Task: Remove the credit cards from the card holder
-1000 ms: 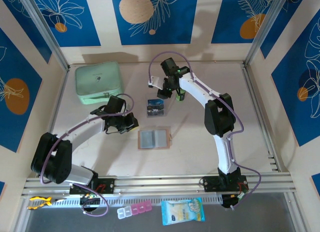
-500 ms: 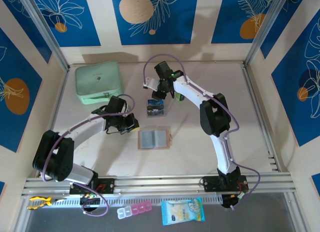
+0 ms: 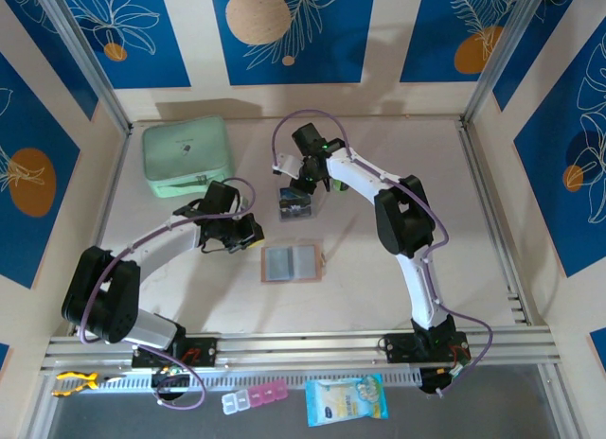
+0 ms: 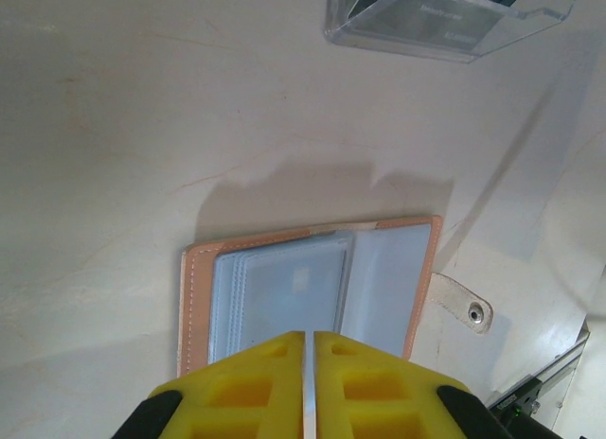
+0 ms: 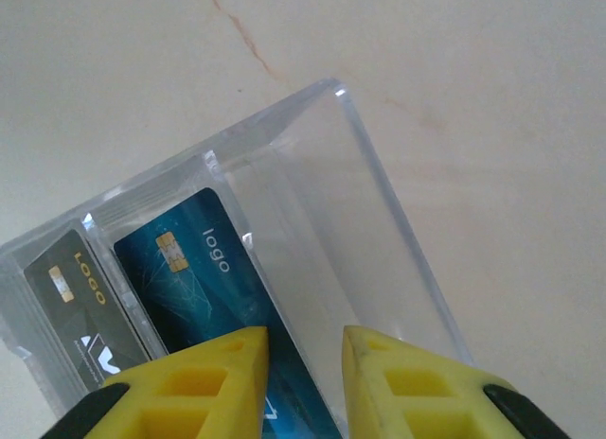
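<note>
Just beyond the card holder (image 3: pixel 292 264), on its far side, stands a clear tray (image 3: pixel 296 212), and the right gripper (image 5: pixel 305 342) hangs over it. Its jaws are a little apart and I see nothing clamped between them. Two credit cards (image 5: pixel 218 297) lie in the tray: a blue card (image 5: pixel 189 259), whose near end runs under the gripper, and a black card (image 5: pixel 76 292) in the next slot. The card holder lies open and flat, grey pockets up; whether a card is left inside I cannot tell. The left gripper (image 4: pixel 310 340) is just left of the card holder, closed, with nothing in it.

The risk, I think, is the tray. It looks light, so a finger catching its wall or the blue card on the way up could tip it or pull the card out again.

Compared with one second ago, the right gripper has come down closer to the tray. The card holder, the tray and the left arm kept their places.
</note>
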`<move>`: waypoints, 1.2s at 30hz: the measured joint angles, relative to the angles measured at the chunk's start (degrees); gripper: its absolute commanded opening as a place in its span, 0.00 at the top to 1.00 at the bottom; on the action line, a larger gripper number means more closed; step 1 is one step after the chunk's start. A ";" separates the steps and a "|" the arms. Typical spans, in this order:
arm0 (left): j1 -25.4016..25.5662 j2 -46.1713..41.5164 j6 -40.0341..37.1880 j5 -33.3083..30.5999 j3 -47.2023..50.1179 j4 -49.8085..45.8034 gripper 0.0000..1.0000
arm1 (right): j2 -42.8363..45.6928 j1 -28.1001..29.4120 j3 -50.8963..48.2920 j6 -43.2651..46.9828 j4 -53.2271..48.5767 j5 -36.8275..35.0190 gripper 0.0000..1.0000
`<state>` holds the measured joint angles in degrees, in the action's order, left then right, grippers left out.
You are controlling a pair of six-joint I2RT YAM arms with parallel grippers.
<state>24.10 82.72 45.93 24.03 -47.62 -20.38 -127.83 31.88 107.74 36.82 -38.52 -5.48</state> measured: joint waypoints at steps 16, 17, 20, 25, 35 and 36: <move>-0.04 -1.60 -0.87 1.44 1.20 0.68 0.89 | 19.41 4.52 -14.43 -25.51 2.67 3.13 0.74; -0.04 -1.57 -0.87 1.46 1.31 0.74 0.89 | 20.28 4.96 -15.74 -27.85 3.13 3.87 0.74; -0.04 -1.20 -0.87 1.49 1.36 1.53 0.90 | 21.51 5.66 -18.45 -33.46 3.89 5.31 0.74; -0.04 0.76 -1.55 1.49 1.62 3.74 0.92 | 23.28 7.80 -24.39 -40.65 6.62 5.97 0.77; -0.11 2.43 -9.84 1.44 3.80 4.39 0.90 | 25.31 15.85 -31.67 -49.05 10.64 5.25 0.77; -0.11 2.43 -10.84 1.40 3.74 4.00 0.90 | 25.42 16.04 -31.76 -49.51 10.64 4.83 0.77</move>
<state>23.99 85.14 35.09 25.43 -43.88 -16.38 -102.41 47.92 75.99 -12.69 -27.88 -0.64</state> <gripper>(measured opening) 0.102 0.228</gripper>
